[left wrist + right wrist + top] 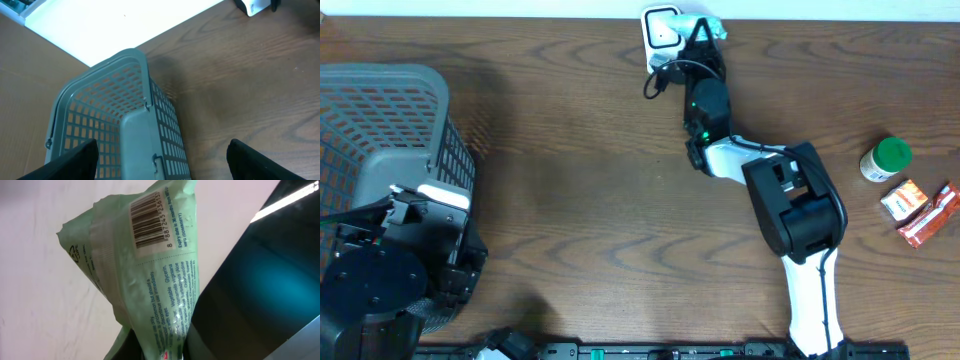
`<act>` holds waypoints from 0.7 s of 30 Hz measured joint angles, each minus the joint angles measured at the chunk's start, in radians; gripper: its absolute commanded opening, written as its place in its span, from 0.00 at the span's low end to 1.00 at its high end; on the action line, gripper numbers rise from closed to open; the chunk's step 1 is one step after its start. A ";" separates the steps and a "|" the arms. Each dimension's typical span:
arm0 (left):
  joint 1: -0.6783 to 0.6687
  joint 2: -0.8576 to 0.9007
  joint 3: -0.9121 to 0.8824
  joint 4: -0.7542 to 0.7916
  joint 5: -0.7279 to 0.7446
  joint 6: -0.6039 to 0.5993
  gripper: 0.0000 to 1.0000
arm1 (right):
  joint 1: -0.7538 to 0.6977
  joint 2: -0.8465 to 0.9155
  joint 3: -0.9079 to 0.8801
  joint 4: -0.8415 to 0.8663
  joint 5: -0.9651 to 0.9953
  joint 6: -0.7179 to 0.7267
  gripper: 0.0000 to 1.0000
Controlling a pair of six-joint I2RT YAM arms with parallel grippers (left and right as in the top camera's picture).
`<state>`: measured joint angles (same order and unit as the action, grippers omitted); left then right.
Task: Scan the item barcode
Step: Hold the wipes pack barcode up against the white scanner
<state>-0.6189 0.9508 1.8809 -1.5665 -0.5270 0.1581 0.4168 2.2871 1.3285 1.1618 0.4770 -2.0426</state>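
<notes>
The item is a pale green soft packet (160, 280) with small print and a barcode (147, 222) on the face turned to the right wrist camera. My right gripper (170, 352) is shut on the packet's lower end. In the overhead view that gripper (703, 38) holds the packet (715, 28) at the table's far edge, right beside the white scanner (662, 28). A dark glossy surface (260, 280) fills the right of the right wrist view. My left gripper (160, 165) is open with nothing between its fingers, hovering over the grey basket (100, 110).
The grey slatted basket (380, 120) stands at the left with the left arm (380, 280) over its near side. At the right lie a green-lidded jar (886, 160), an orange packet (905, 200) and a red packet (932, 215).
</notes>
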 measured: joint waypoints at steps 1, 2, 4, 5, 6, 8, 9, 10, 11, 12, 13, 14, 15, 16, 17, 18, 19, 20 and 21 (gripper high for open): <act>0.000 0.000 0.000 0.000 0.000 0.000 0.82 | -0.007 0.000 0.000 -0.003 -0.011 0.000 0.01; 0.000 0.000 0.000 0.000 0.000 0.000 0.82 | -0.012 0.000 0.000 -0.011 -0.023 0.000 0.01; 0.000 0.000 0.000 0.000 0.000 0.000 0.82 | -0.016 0.000 0.000 -0.043 -0.044 0.000 0.01; 0.000 0.000 0.000 0.000 0.000 0.000 0.82 | -0.016 0.000 0.000 -0.063 -0.056 0.000 0.01; 0.000 0.000 0.000 0.000 0.000 0.000 0.82 | -0.014 0.000 0.000 -0.085 -0.067 0.000 0.01; 0.000 0.000 0.000 0.000 0.000 0.000 0.82 | -0.013 0.000 0.000 -0.115 -0.090 0.000 0.01; 0.000 0.000 0.000 0.000 0.000 0.000 0.82 | -0.013 0.000 0.000 -0.121 -0.100 0.000 0.01; 0.000 0.000 0.000 0.000 0.000 0.000 0.82 | -0.013 0.000 0.000 -0.124 -0.113 0.000 0.01; 0.000 0.000 0.000 0.000 0.000 0.000 0.82 | -0.013 0.000 0.000 -0.132 -0.126 0.000 0.01; 0.000 0.000 0.000 0.000 0.000 0.000 0.82 | -0.013 0.000 0.001 -0.145 -0.131 0.000 0.01; 0.000 0.000 0.000 0.000 0.000 0.000 0.82 | -0.013 0.000 0.002 -0.172 -0.138 0.000 0.01; 0.000 0.000 0.000 0.000 0.000 0.000 0.82 | -0.013 0.000 0.002 -0.202 -0.143 0.000 0.01; 0.000 0.000 0.000 0.000 0.000 0.000 0.82 | -0.013 0.000 0.002 -0.233 -0.146 0.000 0.01; 0.000 0.000 0.000 0.000 0.000 0.000 0.82 | -0.013 0.002 0.002 -0.256 -0.148 0.000 0.01; 0.000 0.000 0.000 0.000 0.000 0.000 0.82 | -0.013 0.004 0.002 -0.264 -0.150 0.000 0.01; 0.000 0.000 0.000 0.000 0.000 0.000 0.82 | -0.013 0.007 0.002 -0.266 -0.151 0.000 0.01; 0.000 0.000 0.000 0.000 0.000 0.000 0.82 | -0.012 0.011 0.002 -0.267 -0.153 0.000 0.01; 0.000 0.000 0.000 0.000 0.000 0.000 0.82 | -0.011 0.015 0.002 -0.267 -0.156 0.000 0.01; 0.000 0.000 0.000 0.000 0.000 0.000 0.82 | -0.011 0.022 0.003 -0.266 -0.157 0.000 0.01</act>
<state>-0.6189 0.9508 1.8809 -1.5665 -0.5270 0.1581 0.4061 2.3089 1.3312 0.8955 0.3199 -2.0426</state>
